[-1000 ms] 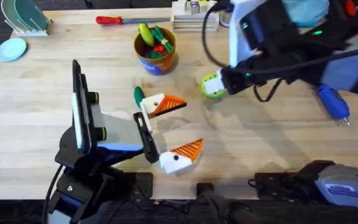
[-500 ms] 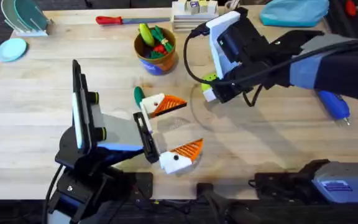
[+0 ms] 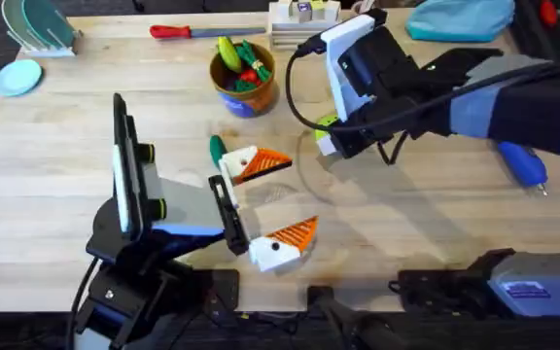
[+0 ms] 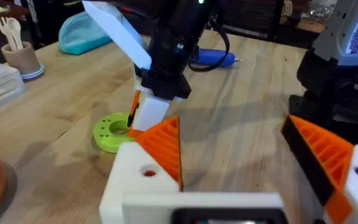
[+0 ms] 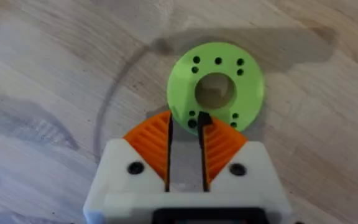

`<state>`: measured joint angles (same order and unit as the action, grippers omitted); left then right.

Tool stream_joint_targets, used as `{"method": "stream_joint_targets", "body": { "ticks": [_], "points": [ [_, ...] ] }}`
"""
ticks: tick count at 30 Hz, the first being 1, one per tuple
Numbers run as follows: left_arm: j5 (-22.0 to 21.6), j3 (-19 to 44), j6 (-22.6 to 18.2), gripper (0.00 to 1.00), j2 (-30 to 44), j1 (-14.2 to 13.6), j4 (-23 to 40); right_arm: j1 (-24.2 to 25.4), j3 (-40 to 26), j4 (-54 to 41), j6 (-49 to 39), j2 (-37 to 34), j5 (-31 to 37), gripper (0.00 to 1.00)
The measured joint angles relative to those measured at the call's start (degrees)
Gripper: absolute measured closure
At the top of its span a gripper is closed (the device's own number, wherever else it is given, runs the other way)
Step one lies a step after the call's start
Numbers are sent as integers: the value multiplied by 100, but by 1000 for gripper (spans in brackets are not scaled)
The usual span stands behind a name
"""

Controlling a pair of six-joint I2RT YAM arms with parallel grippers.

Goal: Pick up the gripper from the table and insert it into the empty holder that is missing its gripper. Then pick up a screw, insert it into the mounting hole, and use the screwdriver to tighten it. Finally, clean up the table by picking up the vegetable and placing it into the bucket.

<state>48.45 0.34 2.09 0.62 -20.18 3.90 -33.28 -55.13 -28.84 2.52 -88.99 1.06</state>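
Observation:
My right gripper [image 3: 327, 144] reaches in from the right and hovers low over the green ring-shaped disc [image 5: 216, 87]. Its orange pads [image 5: 151, 143] stand a narrow gap apart. A small dark screw [image 5: 202, 119] stands at the disc's rim by one pad tip. My left gripper [image 3: 275, 202] rests open at mid-table, and both of its white jaw blocks [image 4: 142, 171] carry orange ribbed wedges [image 4: 166, 146]. The dark green vegetable [image 3: 217, 148] lies just behind it. The blue screwdriver [image 3: 523, 163] lies at the right. The orange-brown bucket [image 3: 244, 92] stands at the back.
The bucket holds yellow, red and green toy foods [image 3: 239, 58]. A red-handled screwdriver [image 3: 188, 31] lies at the table's back edge, beside a white box [image 3: 304, 24]. A pale pen cup [image 4: 22, 57] and a teal pouch [image 4: 82, 34] stand farther back.
A second ago the right arm was already over the green disc, in a different pose. It has shifted its pose there, and has barely moved in the last half second. The left arm has stayed still.

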Motion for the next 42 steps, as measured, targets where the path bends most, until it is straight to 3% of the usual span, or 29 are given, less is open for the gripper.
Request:
{"method": "stream_joint_targets", "body": {
  "ticks": [15, 23, 37, 42],
  "points": [
    [2, 0, 0, 7, 0, 0, 0, -210, -5, -4, -5, -172, 309, 739],
    [2, 0, 0, 7, 0, 0, 0, -372, -87, 34, 54, -258, 600, 992],
    [2, 0, 0, 8, 1, 0, 0, -411, -129, -89, 175, -220, 863, 996],
    [0, 0, 0, 8, 2, 0, 0, -411, -286, -162, 175, 242, 872, 996]
  ]
}}
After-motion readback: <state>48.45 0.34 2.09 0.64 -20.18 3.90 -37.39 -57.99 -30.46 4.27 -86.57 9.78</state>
